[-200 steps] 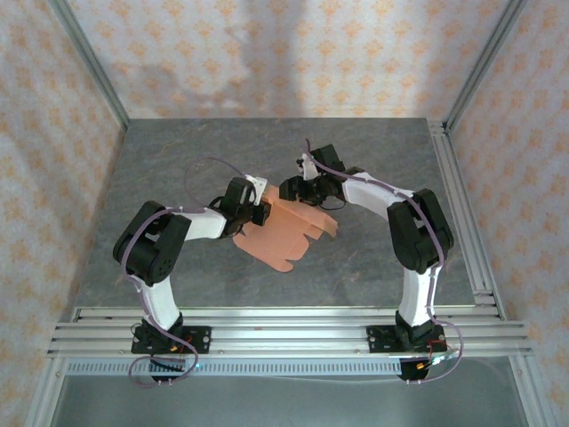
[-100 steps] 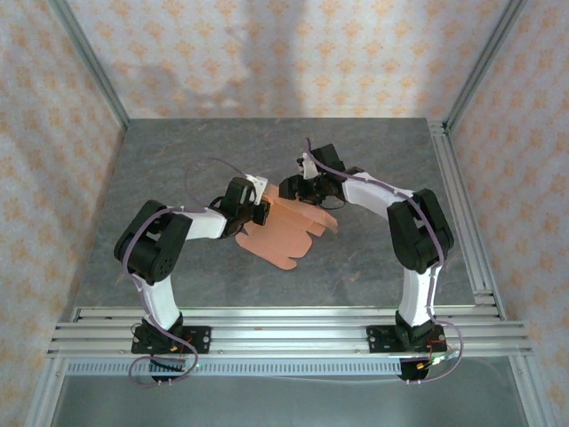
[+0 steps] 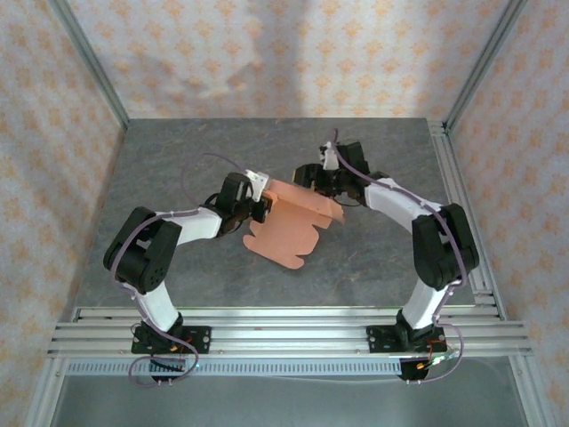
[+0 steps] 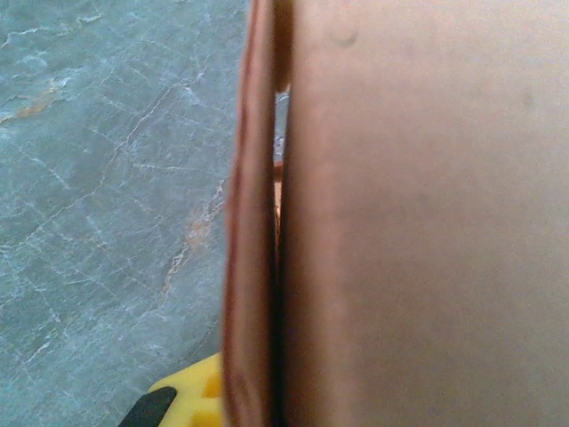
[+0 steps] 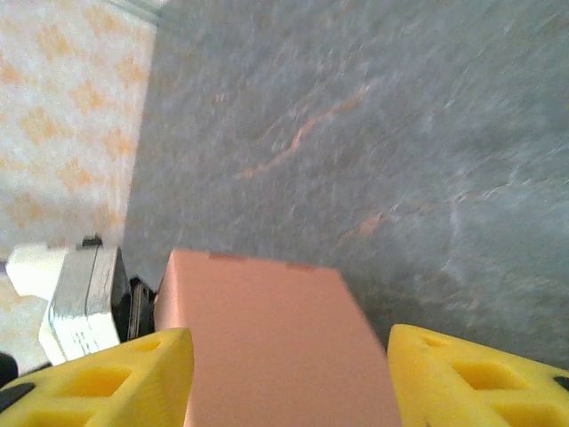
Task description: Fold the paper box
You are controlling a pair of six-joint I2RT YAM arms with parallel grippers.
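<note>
Two changes: left gripper (image 3: 260, 203) has clamped shut on the salmon-orange die-cut cardboard sheet (image 3: 289, 233), centre of grey table (image 3: 178, 160). The sheet's far panel now stands raised between the spread jaws of right gripper (image 3: 313, 178), probably loose. Fold starting.

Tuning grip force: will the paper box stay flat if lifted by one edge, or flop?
Probably flops: the paper box is thin sheet, its edge in the left wrist view almost without thickness. Likely light for its spread. Its raised far panel folds at the crease in the top view, so expect bending, not cracking.
</note>
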